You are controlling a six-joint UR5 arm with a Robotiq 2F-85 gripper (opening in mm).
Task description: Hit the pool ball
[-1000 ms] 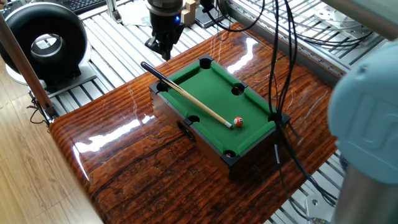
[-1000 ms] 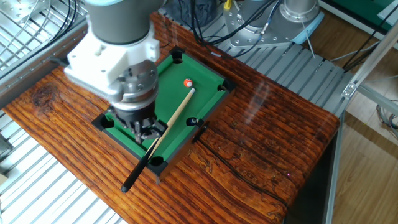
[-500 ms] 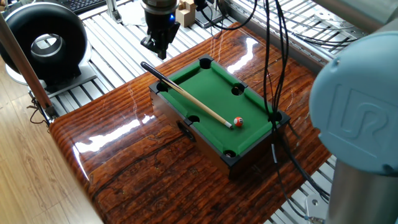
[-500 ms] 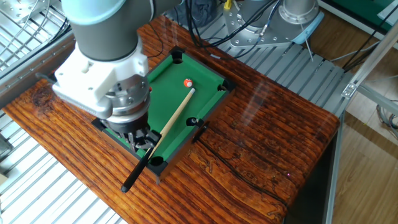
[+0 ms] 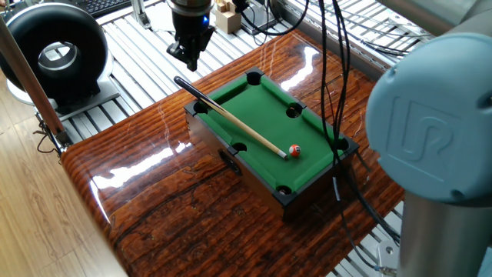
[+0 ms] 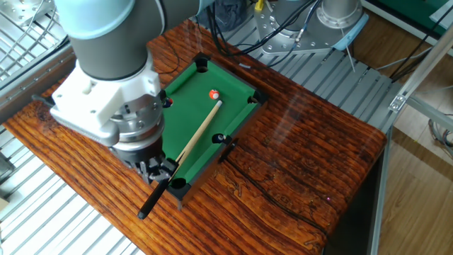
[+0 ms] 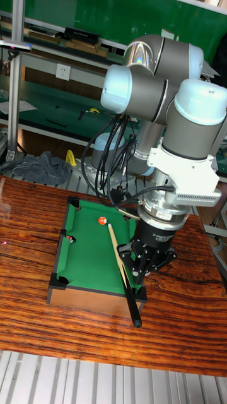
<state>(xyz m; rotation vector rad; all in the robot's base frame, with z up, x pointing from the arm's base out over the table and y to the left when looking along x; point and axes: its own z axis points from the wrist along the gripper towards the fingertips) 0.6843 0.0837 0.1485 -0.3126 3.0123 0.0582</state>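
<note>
We are looking at a miniature pool table (image 5: 307, 178) with green felt, sitting on a glossy wooden tabletop (image 5: 184, 223). The pool ball (image 5: 294, 150), orange-red with a white spot, is resting on the felt right of centre in one fixed view, near the right-hand end of the table; in the other fixed view (image 6: 213, 93) it is sitting toward the upper part of the felt. The cue stick (image 5: 231, 118) is lying diagonally across the felt, its pale tip just beside the ball, nearly touching, and its black butt overhanging the table's corner at upper left in one fixed view.

The gripper (image 7: 145, 262) is hanging over the butt end of the cue, fingers pointing down. In the other fixed view it (image 6: 157, 173) is sitting at lower left of centre, right at the dark butt. The fingers are not clamping the cue but standing clear of it.

Black cables (image 5: 338, 92) are draping down across the table's far right corner.
</note>
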